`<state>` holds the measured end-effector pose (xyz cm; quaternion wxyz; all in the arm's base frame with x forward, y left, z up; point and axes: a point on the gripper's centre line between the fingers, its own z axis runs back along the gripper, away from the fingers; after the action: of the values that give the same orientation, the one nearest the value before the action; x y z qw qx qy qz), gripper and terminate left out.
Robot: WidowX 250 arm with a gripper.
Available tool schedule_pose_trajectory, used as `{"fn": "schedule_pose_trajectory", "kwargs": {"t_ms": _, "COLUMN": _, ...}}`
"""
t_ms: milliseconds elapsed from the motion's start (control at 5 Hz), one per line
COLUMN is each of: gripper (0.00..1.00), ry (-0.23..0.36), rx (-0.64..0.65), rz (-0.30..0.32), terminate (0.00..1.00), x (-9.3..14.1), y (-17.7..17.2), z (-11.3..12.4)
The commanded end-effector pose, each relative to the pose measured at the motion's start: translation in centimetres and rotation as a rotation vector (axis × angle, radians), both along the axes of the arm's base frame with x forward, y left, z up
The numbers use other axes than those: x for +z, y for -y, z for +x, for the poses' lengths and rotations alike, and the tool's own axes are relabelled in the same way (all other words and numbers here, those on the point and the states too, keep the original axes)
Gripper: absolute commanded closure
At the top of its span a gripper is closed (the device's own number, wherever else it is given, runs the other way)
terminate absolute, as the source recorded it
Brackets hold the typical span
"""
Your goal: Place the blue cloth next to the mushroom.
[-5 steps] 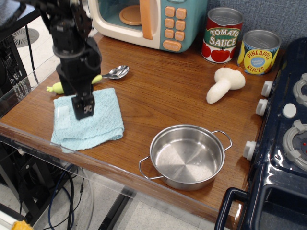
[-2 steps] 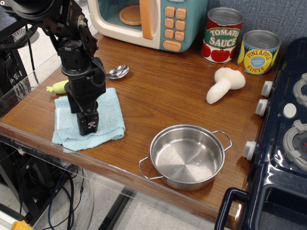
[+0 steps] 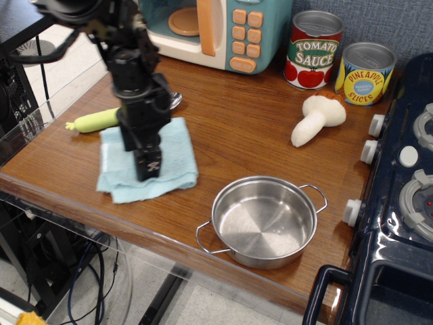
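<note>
Barely started: the blue cloth (image 3: 147, 162) sits near the surface's front-left edge, well apart from the mushroom (image 3: 316, 118) back right. The claw (image 3: 148, 168) presses down on it; can't tell how wide it's open or if it's gripping.

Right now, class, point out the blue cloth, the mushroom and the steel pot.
blue cloth (image 3: 177, 154), observation.image view, right half.
mushroom (image 3: 312, 120), observation.image view, stem.
steel pot (image 3: 262, 223), observation.image view, inner base.

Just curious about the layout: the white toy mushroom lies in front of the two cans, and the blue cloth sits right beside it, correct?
Not quite. The observation.image view shows the mushroom in front of the cans, but the blue cloth lies far across the counter, under the pincer.
</note>
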<state>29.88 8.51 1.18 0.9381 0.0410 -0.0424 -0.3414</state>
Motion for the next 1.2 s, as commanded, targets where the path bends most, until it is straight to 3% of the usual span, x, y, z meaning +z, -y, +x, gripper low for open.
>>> {"fn": "schedule_pose_trajectory", "kwargs": {"t_ms": 0, "gripper": 0.00, "ry": 0.049, "rx": -0.041, "rz": -0.031, "terminate": 0.00, "x": 1.1, "y": 3.8, "z": 4.3}}
{"fn": "schedule_pose_trajectory", "kwargs": {"t_ms": 600, "gripper": 0.00, "ry": 0.079, "rx": -0.043, "rz": -0.135, "terminate": 0.00, "x": 1.6, "y": 6.5, "z": 11.2}}
{"fn": "schedule_pose_trajectory", "kwargs": {"t_ms": 1000, "gripper": 0.00, "ry": 0.111, "rx": -0.055, "rz": -0.175, "terminate": 0.00, "x": 3.5, "y": 7.2, "z": 11.8}}
